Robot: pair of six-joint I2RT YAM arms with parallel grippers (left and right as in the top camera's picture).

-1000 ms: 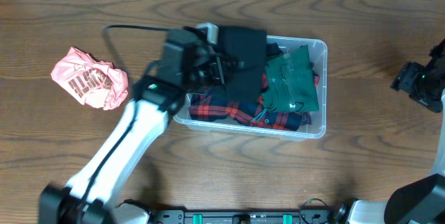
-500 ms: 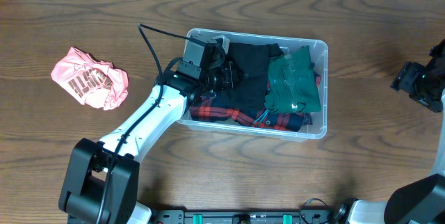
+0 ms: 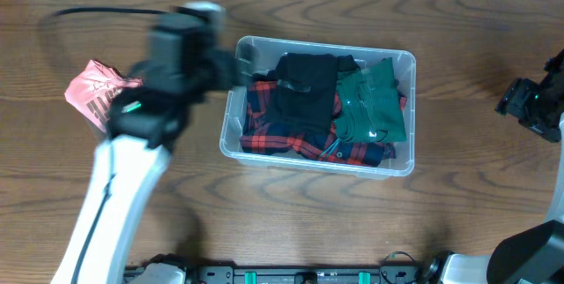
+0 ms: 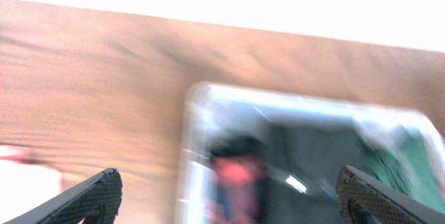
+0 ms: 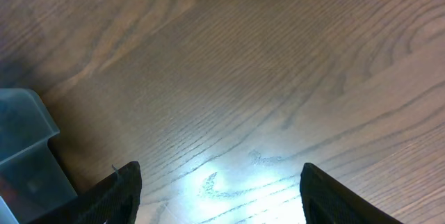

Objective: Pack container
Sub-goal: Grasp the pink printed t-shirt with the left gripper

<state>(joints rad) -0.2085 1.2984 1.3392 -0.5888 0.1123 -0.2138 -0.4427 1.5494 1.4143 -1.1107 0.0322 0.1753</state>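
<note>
So the container (image 3: 231, 143) sits mid-desk, a bit toward the far edge, stuffed with a black garment (image 3: 304, 94), a green garment (image 3: 370, 108) and a red plaid shirt (image 3: 264, 136). A pink bundle (image 3: 86, 94) lies near the left edge. Just left of the bin, the left gripper (image 4: 224, 182) looks blurry, fingers wide apart, holding nothing. By the right edge, the right gripper (image 5: 219, 179) is spread too, empty.

The left arm (image 3: 119, 178) shows blurred in the overhead view, its white link slanting up from the near left edge to a dark wrist. The left gripper (image 4: 236, 196) is spread wide, with its two black fingertips (image 4: 94, 195) at opposite lower corners of the wrist view and nothing between them. The right arm (image 3: 539, 247) stands at the far right edge, and the right gripper (image 5: 226, 197) is likewise spread wide and empty.
</note>
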